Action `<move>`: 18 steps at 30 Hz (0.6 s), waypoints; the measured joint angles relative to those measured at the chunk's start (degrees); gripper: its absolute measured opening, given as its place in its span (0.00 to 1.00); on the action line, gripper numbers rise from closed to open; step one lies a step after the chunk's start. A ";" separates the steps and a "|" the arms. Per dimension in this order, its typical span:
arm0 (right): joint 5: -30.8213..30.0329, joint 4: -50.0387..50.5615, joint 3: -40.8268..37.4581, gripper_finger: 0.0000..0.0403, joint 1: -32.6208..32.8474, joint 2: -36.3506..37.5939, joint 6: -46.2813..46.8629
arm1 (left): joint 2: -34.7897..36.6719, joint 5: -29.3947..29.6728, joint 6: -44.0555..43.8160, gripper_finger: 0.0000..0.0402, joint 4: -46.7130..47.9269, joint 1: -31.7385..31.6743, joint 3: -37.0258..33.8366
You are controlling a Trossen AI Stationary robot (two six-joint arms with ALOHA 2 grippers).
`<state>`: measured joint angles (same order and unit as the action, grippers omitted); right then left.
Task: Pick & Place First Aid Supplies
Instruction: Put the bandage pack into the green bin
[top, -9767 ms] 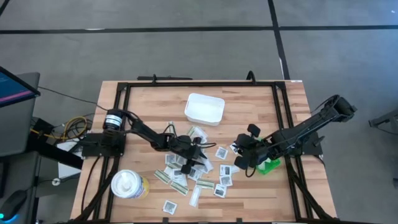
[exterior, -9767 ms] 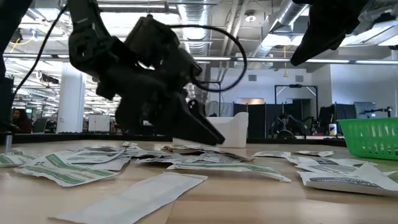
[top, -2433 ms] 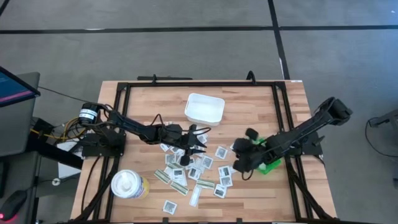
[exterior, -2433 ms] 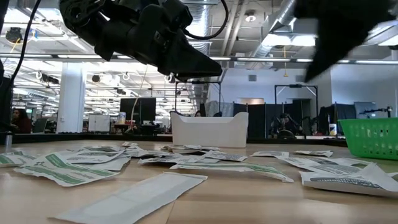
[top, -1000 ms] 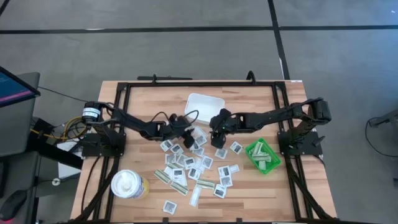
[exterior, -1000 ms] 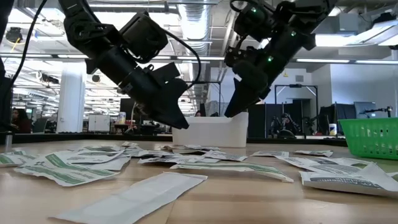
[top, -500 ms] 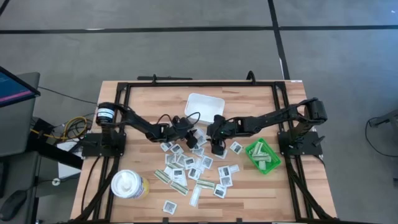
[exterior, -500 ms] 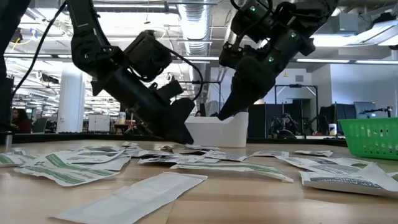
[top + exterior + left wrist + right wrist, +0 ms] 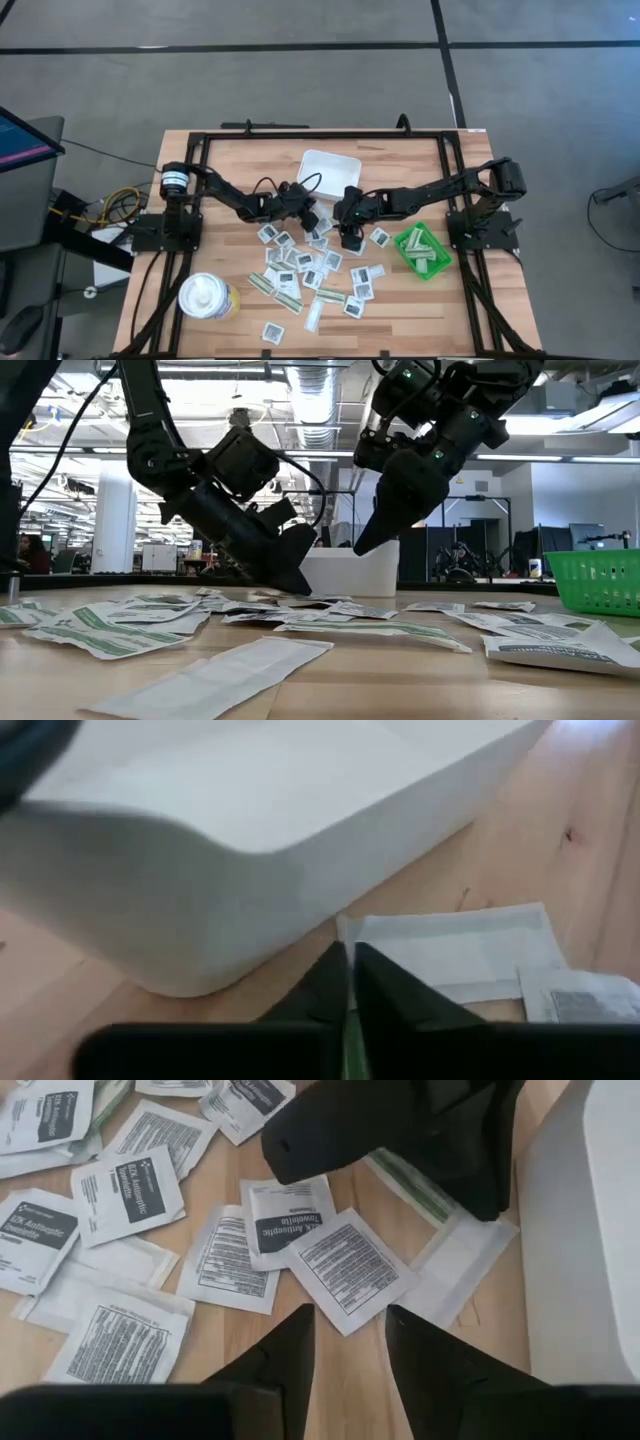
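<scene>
My left claw point(image 9: 350, 982) is pinched shut on a white strip packet point(image 9: 455, 948) lying just beside the white tray point(image 9: 329, 172). My right claw point(image 9: 350, 1335) hovers open above a square packet point(image 9: 347, 1269); more packets point(image 9: 310, 270) litter the table point(image 9: 230, 165).

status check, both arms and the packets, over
Left end effector shut, tips down by a white strip packet beside the tray. Right end effector open above a square packet. Packets scattered on the table; left arm close alongside the right.
</scene>
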<state>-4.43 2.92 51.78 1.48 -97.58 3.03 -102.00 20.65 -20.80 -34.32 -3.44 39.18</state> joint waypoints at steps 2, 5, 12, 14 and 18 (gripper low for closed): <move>0.00 0.00 0.01 0.29 0.02 0.00 -0.02 | 1.68 -1.50 1.57 0.02 1.29 0.45 -0.20; 0.02 0.00 0.00 0.29 0.02 0.00 0.00 | 5.07 -2.45 3.30 0.02 1.51 2.07 -0.32; 0.07 -0.18 0.01 0.29 0.02 0.00 1.40 | 11.69 -1.60 8.30 0.01 1.25 6.51 -0.22; 0.08 -0.62 0.01 0.29 0.02 0.00 1.53 | 12.85 -1.31 10.00 0.01 1.21 7.61 -0.22; 0.11 -2.58 0.01 0.29 0.02 0.00 1.54 | 13.84 -2.45 14.84 0.01 1.26 10.36 -0.22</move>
<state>-4.32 0.34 51.79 1.50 -97.58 4.57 -88.15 18.20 -5.96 -33.07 6.91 38.96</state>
